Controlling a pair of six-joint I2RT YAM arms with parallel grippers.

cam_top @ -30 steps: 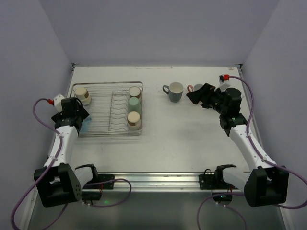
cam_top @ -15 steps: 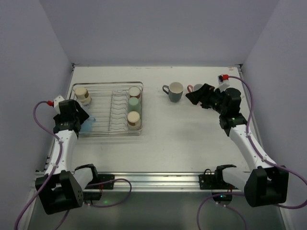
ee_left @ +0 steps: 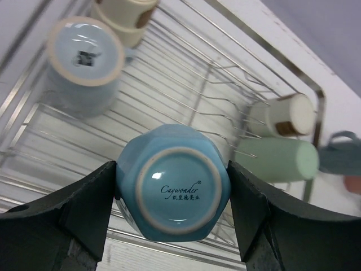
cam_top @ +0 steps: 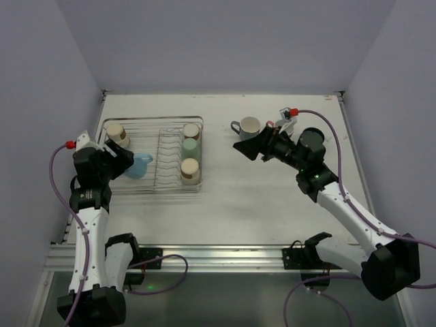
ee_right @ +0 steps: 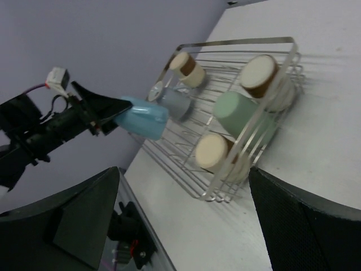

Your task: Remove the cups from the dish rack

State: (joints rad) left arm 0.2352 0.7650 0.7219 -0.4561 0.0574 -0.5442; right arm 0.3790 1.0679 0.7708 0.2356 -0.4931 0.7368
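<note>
We see the left jaws clamped on a light blue glazed cup [ee_left: 172, 192], tipped sideways (its stamped base showing) over the silver wire dish rack [cam_top: 146, 139] by the surface's left edge. The right jaws gape apart beside a grey-teal handled mug [cam_top: 248, 129].

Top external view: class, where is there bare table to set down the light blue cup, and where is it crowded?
Free: the table stretch between the dish rack and the right arm, and the strip in front of the rack. Crowded: the rack's right end, packed with tumblers, and beside the grey-teal mug, where the open right gripper sits.
</note>
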